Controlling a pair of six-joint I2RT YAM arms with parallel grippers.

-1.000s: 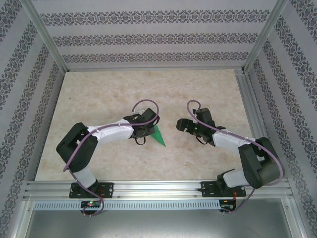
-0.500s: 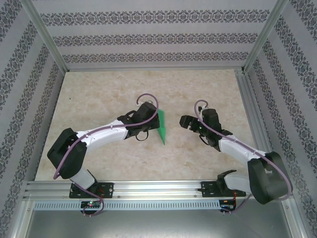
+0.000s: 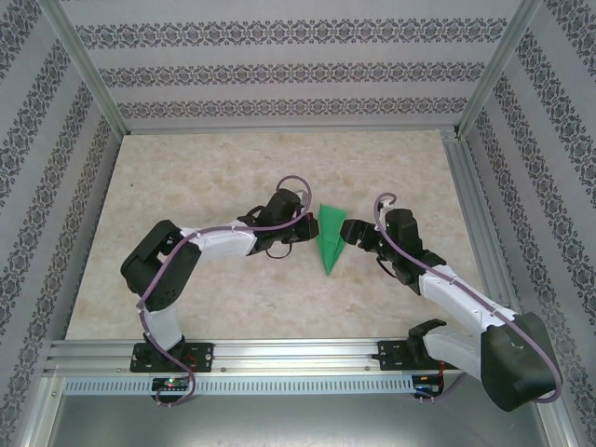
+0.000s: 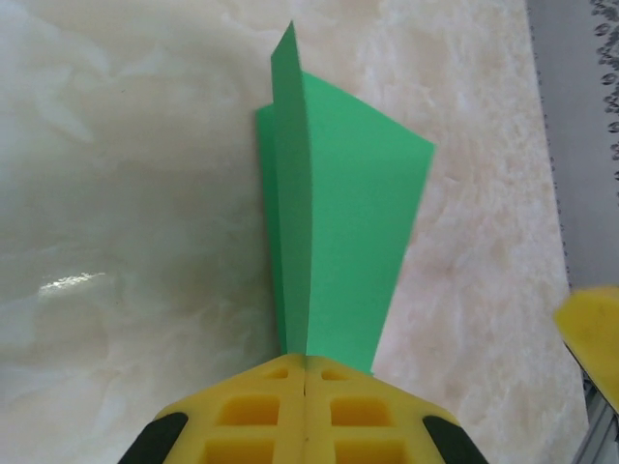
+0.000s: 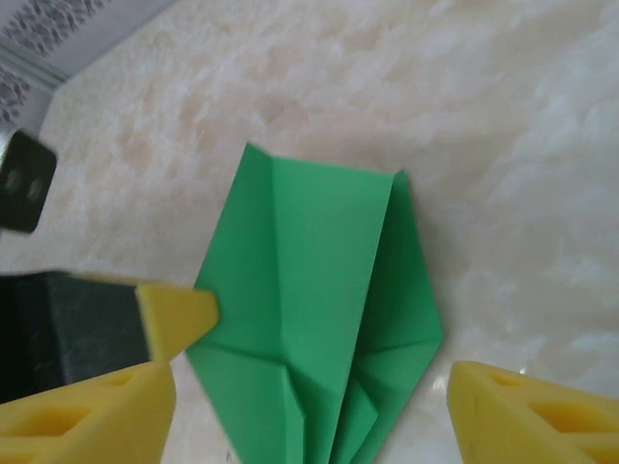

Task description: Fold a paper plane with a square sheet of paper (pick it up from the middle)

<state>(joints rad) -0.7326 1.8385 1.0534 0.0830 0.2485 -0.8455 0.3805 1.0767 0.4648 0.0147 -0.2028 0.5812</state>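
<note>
The square sheet of paper, bright green, is folded into a pointed paper plane (image 3: 329,237) with layered creases, its tip toward the near edge. My left gripper (image 3: 308,226) is shut on the plane's left side and holds it above mid-table. In the left wrist view the plane (image 4: 334,222) rises from the pinched yellow fingertips (image 4: 306,365). My right gripper (image 3: 350,232) is open just right of the plane. In the right wrist view its yellow fingers (image 5: 527,416) stand either side of the plane (image 5: 319,280) without touching it, and the left gripper's fingertip (image 5: 179,314) touches the plane's left edge.
The marble-patterned table (image 3: 186,186) lies between patterned walls. An aluminium rail (image 3: 298,352) runs along the near edge and another rail (image 3: 470,205) along the right side. The right gripper's yellow finger (image 4: 592,329) shows at the left wrist view's right edge.
The left arm has carried the plane to the right, toward the table's middle. The right gripper has risen and its jaws have narrowed slightly.
</note>
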